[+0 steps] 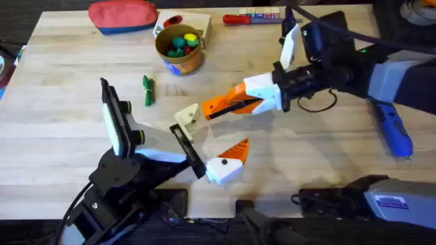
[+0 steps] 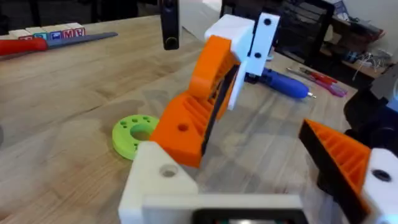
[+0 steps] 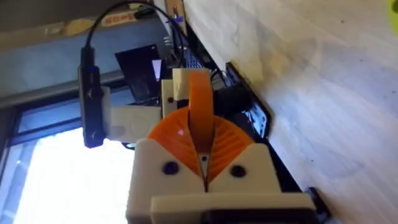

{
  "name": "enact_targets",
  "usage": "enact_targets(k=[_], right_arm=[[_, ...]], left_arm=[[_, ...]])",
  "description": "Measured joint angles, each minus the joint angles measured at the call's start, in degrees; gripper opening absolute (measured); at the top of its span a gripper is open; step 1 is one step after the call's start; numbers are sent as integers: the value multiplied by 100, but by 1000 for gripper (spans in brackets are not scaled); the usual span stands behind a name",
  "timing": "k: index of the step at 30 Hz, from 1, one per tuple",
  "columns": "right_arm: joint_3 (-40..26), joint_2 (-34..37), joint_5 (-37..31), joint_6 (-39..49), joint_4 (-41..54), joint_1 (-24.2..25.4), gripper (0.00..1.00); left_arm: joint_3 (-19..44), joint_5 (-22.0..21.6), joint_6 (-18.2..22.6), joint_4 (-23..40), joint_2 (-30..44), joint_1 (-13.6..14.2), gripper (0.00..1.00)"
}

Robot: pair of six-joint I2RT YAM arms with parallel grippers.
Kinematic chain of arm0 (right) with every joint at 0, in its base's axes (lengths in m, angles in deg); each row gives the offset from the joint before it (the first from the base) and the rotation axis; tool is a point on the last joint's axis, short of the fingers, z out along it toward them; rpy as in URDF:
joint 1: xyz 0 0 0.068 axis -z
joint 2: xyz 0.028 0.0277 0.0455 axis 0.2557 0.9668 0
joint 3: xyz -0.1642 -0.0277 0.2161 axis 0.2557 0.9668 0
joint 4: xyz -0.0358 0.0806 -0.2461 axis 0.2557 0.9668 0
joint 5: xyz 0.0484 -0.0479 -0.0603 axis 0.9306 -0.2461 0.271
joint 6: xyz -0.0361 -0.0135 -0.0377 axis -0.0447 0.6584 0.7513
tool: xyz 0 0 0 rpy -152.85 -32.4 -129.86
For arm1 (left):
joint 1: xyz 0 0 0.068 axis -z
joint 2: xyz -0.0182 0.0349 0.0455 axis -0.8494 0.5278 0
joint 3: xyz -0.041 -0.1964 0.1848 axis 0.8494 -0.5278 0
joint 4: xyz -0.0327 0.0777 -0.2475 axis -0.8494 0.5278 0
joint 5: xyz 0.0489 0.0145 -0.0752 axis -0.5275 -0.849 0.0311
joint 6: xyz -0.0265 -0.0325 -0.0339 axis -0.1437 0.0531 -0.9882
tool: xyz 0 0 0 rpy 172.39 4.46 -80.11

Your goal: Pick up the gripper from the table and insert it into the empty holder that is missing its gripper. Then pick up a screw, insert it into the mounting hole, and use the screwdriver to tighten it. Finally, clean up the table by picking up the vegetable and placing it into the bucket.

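far left first – a red pouch (image 1: 122,15) sits at the far edge of the table (image 1: 61,122). nearer, the left arm comes in from the lower left, and the left gripper (image 1: 212,134) is spread wide. one side carries its orange finger (image 1: 236,148), the other is the bare white holder (image 1: 187,119). nothing is held between them.

just right of the arm's upright camera, the vegetable (image 1: 148,90) lies flat on the wood, slim and dark green. it's out in the open, nearer than the bucket (image 1: 184,64) and a little to its left. the bucket stands upright at the far middle with coloured toy pieces inside.

now the centre – the gripper piece (image 2: 181,127), that orange wedge, is held close to the white holder, tilted. the left wrist view shows the holder's mounting hole facing up, just beside the wedge. the right gripper (image 1: 228,105) reaches in from the right with its fingers clamped on the wedge. a green disc (image 2: 132,134) lies flat on the table just beyond the wedge, apart from it.

further right, a red-handled tool with a flat blade lies along the far edge. at the far right the blue screwdriver (image 1: 395,129) lies on the table, well apart from both grippers.
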Motion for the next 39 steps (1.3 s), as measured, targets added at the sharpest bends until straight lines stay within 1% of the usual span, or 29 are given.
enact_targets(k=[5,18,32,37,39], right_arm=[[0,51,237,-273,-265,-130,3],[0,121,227,-379,-325,-295,3],[0,444,375,-288,-357,-232,3],[0,520,537,-271,-702,-230,3],[0,528,603,-271,-843,-235,3]], left_arm=[[0,-20,-39,0,0,0,988],[0,-172,-85,17,0,-2,988],[0,-133,-122,17,0,-2,988],[0,-163,-116,17,0,-2,988],[0,-114,-96,7,0,0,987]])
